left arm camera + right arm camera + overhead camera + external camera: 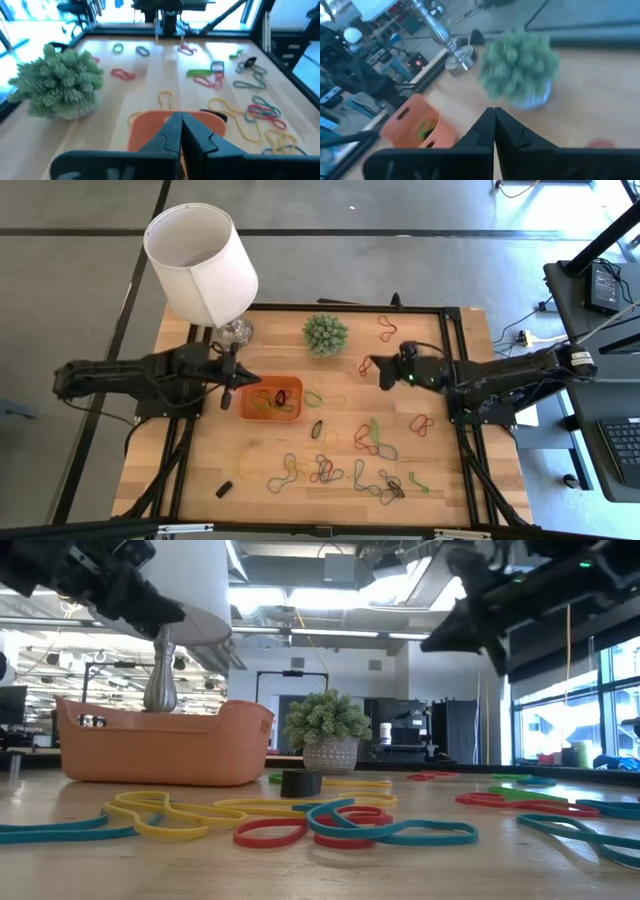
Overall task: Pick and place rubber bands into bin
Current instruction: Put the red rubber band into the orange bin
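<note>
Orange plastic marks the bin (272, 399), a shallow tray on the wooden table (200, 470) left of centre, just in front of the lamp's metal base (236, 330). Several rubber bands (272, 400) already lie inside it, green and yellow among them. Many more loops are strewn over the boards to the bin's right and toward the near edge: a tangled row (330, 474) of tan, red, green and dark bands, a green pair (375, 438), a red one (421, 423) farther right, and another red one (386, 329) near the far edge. One dark loop (316, 428) lies just beside the bin's near right corner.

Over the bin's left end hangs the left gripper (228, 388), its fingers pressed together with nothing visible between them; its wrist view shows the closed tips above the orange rim. The right gripper (381, 369) is raised above the table right of the small potted plant (326, 334), fingers also closed; whether a thin band is pinched there is hard to say, but none shows. A white lampshade (202, 262) leans over the table's far left corner. A small black block (225, 489) sits near the front left.
</note>
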